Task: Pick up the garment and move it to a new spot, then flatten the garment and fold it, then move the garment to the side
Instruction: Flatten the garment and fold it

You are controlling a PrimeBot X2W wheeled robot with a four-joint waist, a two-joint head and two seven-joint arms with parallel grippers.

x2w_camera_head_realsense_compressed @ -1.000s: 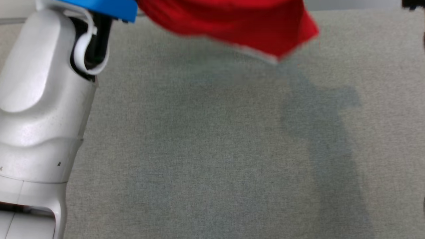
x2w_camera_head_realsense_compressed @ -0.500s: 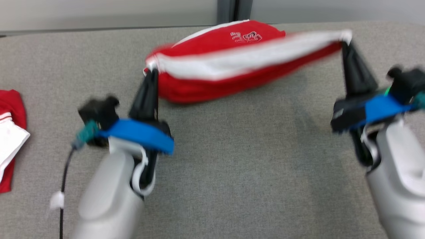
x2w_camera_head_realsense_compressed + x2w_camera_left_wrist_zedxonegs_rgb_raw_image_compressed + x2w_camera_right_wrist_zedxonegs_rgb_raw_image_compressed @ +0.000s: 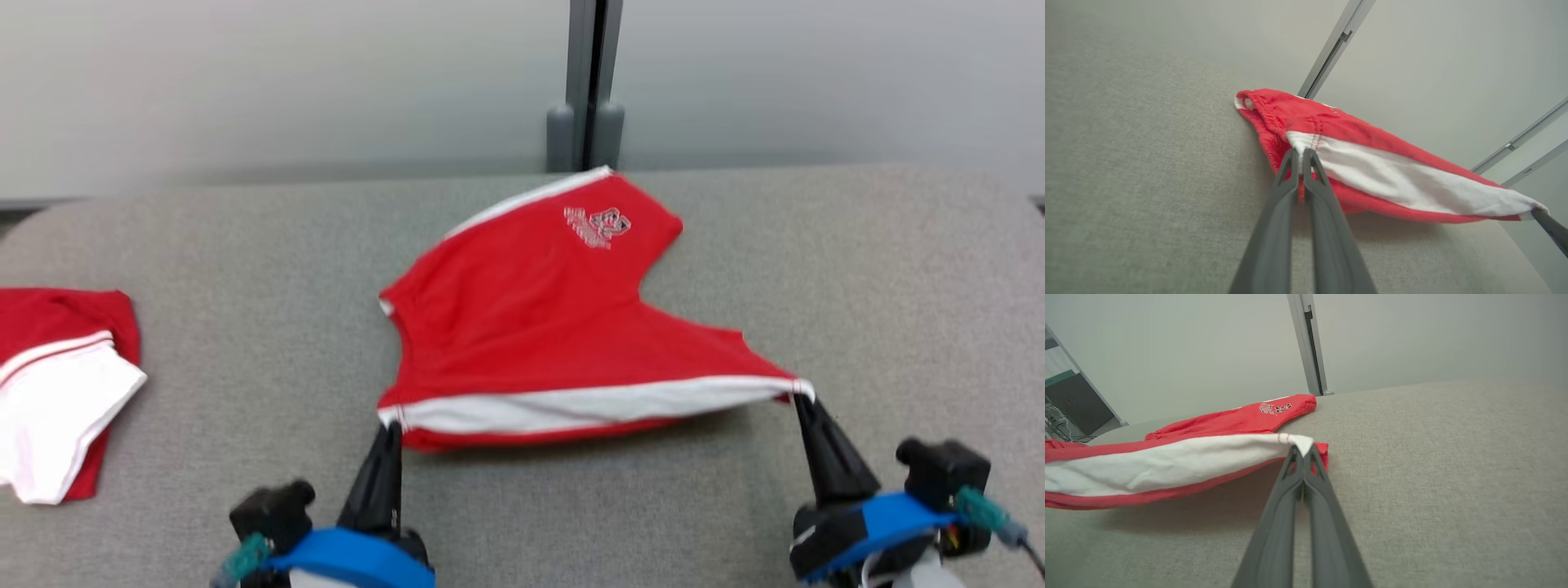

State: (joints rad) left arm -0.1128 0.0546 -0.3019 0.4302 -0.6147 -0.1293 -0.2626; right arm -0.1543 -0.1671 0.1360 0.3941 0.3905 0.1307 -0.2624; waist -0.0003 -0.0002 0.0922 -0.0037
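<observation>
the grey cloth-covered bench (image 3: 204, 245) spans the head view, with a pale wall (image 3: 286, 73) behind it and a grey post (image 3: 586, 82) rising at the bench's far edge. the garment (image 3: 539, 327), a pair of red shorts, lies around the middle of the bench. its far leg rests flat on the surface near the post, while its white side stripe on the near side is raised a little off the cloth and stretched taut between the two claws. a second red-and-white garment (image 3: 49, 384) lies crumpled at the bench's left edge, well apart. the left claw (image 3: 390, 429) is clenched on the stripe's left end. the right claw (image 3: 804, 400) is clenched on its right end, fingers pressed together around the white band. a small white-outlined logo (image 3: 596, 224) sits on the far leg.
</observation>
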